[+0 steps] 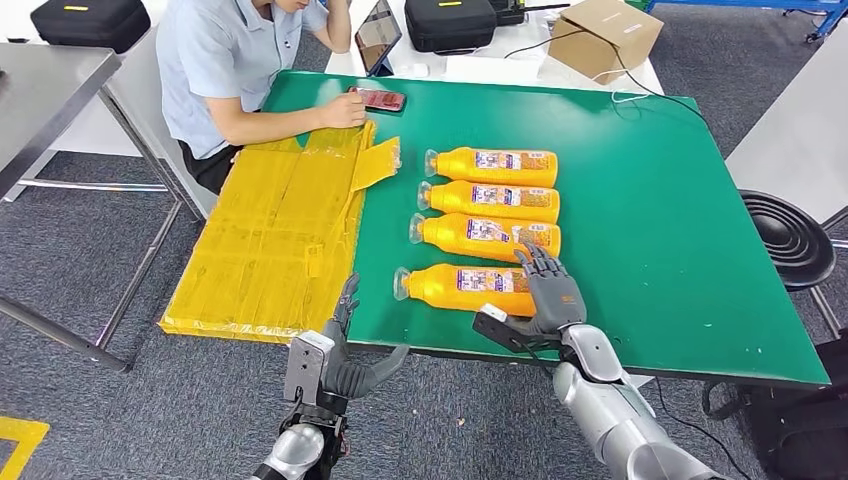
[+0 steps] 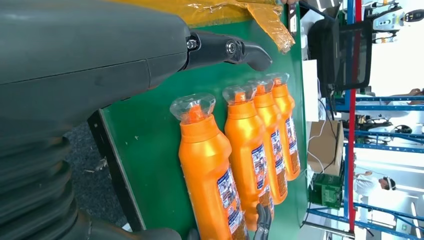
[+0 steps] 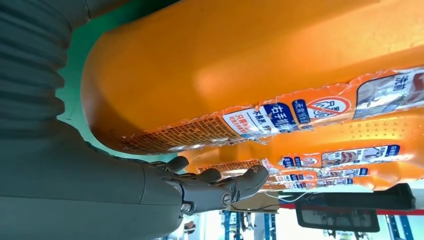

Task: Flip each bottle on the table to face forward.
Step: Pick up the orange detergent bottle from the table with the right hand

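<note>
Four orange bottles lie side by side on the green table (image 1: 650, 220), clear caps pointing left, labels up. The nearest bottle (image 1: 455, 286) (image 2: 207, 165) (image 3: 250, 65) lies close to the front edge. Behind it are the third (image 1: 480, 234), second (image 1: 490, 200) and farthest (image 1: 495, 165) bottles. My right hand (image 1: 548, 290) (image 3: 200, 187) is at the nearest bottle's base end, fingers spread and stretched toward the third bottle, gripping nothing that I can see. My left hand (image 1: 345, 352) (image 2: 100, 65) hovers open just off the front edge, left of the nearest bottle's cap.
A flattened yellow cardboard sheet (image 1: 280, 230) covers the table's left side and overhangs it. A person sits at the far left corner, one hand by a phone (image 1: 378, 98). A black stool (image 1: 790, 235) stands to the right. A cardboard box (image 1: 605, 35) sits beyond the table.
</note>
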Controlling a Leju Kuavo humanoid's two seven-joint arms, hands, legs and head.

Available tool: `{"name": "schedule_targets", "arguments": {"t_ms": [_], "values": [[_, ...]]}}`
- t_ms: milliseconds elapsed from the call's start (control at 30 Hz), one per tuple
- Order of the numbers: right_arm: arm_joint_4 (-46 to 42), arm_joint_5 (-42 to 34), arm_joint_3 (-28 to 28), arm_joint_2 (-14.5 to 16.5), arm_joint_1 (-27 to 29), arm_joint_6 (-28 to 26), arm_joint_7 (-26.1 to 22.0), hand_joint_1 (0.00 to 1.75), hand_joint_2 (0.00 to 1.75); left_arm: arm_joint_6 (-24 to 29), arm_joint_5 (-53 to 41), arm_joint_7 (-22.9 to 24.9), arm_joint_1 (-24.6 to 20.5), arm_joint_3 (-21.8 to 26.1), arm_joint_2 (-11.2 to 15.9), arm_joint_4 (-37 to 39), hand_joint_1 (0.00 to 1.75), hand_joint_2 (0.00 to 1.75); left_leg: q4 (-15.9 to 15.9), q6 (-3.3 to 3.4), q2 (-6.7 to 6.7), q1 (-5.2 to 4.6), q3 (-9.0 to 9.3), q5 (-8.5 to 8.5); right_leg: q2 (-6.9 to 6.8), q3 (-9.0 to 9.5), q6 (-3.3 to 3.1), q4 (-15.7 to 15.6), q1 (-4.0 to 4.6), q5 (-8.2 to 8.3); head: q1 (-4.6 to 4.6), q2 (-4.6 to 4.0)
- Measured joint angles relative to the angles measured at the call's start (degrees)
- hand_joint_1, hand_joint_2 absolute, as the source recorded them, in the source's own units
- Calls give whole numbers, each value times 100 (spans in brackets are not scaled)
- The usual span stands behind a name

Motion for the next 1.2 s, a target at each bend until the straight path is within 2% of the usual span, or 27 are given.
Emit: {"name": "schedule_targets", "arguments": {"t_ms": [33, 100, 367, 1000, 1100, 1200], "values": [[17, 5, 9, -1, -11, 91, -6, 154, 175, 1, -10, -1, 0, 1, -11, 0, 0, 175, 0, 0, 0, 0, 1, 0, 0, 0, 0, 0, 0, 0, 0, 0], [52, 6, 29, -7, -33, 257, -25, 175, 175, 14, -41, 3, 2, 3, -40, 0, 0, 175, 0, 0, 1, 0, 3, 0, 0, 2, 0, 0, 0, 0, 1, 0], [204, -148, 46, -23, -208, 776, -71, 175, 175, 15, -109, 39, 4, 14, -112, 0, 0, 175, 0, 0, 1, 0, 28, 0, 0, 25, -1, -2, 0, 0, 2, 0], [313, -344, 44, -56, -222, 825, -132, 175, 175, -37, -205, 69, 6, 23, -115, 0, 0, 175, 0, 0, 2, 0, 57, -2, 1, 52, -1, -4, 0, 0, 1, 0], [313, -710, -25, -55, -169, 945, -435, 175, 175, -56, -211, 71, 9, 25, -115, 0, 0, 175, 0, 1, 2, 0, 63, -3, 1, 60, -1, -4, 1, -1, 1, 0], [256, -1372, -228, -33, -45, 1142, -1017, 175, 175, -63, -97, 47, 11, 35, -113, 0, 0, 175, 0, -1, 4, 0, 70, -7, 1, 67, -1, -5, 2, -1, 3, 0]]}}
